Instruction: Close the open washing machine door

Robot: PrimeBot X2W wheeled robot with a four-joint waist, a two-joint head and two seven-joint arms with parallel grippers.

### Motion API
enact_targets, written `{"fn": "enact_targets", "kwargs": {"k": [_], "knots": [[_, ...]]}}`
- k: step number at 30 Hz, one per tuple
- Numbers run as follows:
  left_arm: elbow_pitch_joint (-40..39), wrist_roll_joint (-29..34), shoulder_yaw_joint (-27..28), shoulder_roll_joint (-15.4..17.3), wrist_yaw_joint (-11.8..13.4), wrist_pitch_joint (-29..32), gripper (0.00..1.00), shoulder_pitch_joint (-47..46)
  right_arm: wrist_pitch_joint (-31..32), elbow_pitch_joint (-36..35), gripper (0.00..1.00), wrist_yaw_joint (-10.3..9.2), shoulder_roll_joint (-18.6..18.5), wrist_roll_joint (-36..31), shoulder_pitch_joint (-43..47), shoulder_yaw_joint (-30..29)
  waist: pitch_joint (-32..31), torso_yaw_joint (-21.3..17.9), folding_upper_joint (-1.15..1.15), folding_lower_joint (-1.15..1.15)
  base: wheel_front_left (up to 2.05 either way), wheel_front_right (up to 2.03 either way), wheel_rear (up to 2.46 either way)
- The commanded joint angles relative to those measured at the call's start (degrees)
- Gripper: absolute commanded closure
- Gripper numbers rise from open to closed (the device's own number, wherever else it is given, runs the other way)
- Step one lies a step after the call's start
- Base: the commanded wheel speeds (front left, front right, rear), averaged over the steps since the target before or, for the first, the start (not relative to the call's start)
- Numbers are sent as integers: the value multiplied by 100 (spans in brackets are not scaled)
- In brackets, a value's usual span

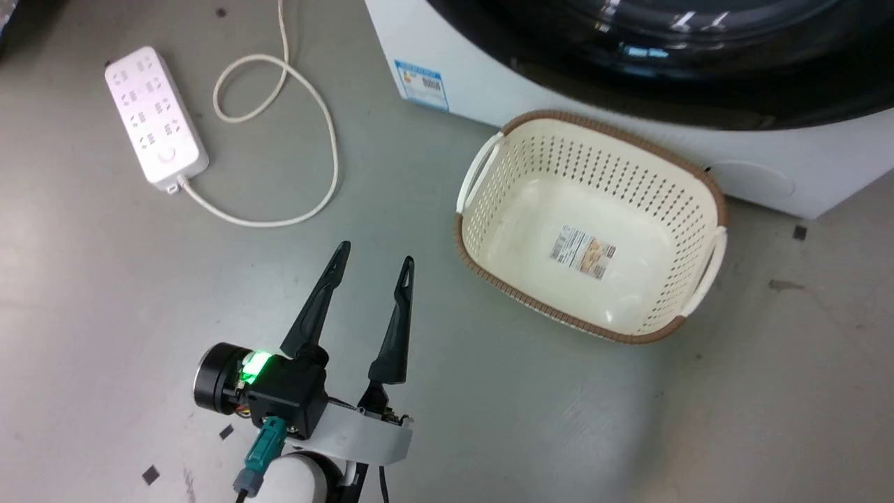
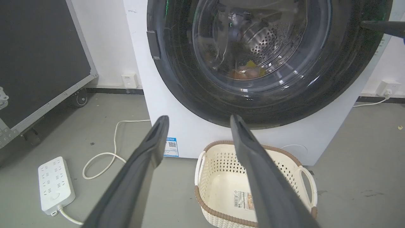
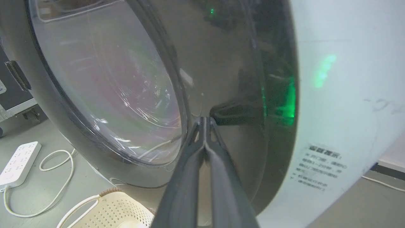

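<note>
Head view: basket (image 1: 531,164) below door (image 1: 663,63), power strip (image 1: 155,115) aside.

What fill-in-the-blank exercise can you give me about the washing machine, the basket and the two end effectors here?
1. The left end effector hangs above the floor with its fingers ____.
2. The right end effector has its fingers ____, tips at the black rim of the washing machine door.
3. The basket on the floor is ____ of laundry.
4. The power strip is ____ in colour.
Missing words: open; shut; empty; white.
</note>
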Motion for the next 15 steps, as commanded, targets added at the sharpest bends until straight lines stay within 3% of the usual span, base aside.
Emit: {"fn": "enact_targets", "kwargs": {"k": [1,4,5,6,15], "knots": [[24,10,11,-10,0,-25,0,-27,-118,66,100,-61,-40,-5,-51,-75,-152,-62,0,0,0,0,0],[72,-10,60,-11,-33,-25,0,12,-318,106,100,-61,66,66,216,39,-425,-145,0,0,0,0,0],[89,-22,83,-11,-45,-25,0,36,-395,95,67,-61,101,96,340,85,-533,-177,0,0,0,0,0],[117,-31,111,-11,-57,-25,0,63,-478,85,0,-61,142,122,489,128,-673,-219,0,0,0,0,0],[436,-71,396,34,-149,-25,0,513,-902,-751,0,-61,714,36,2269,71,-1816,-727,0,0,0,0,0]]}}
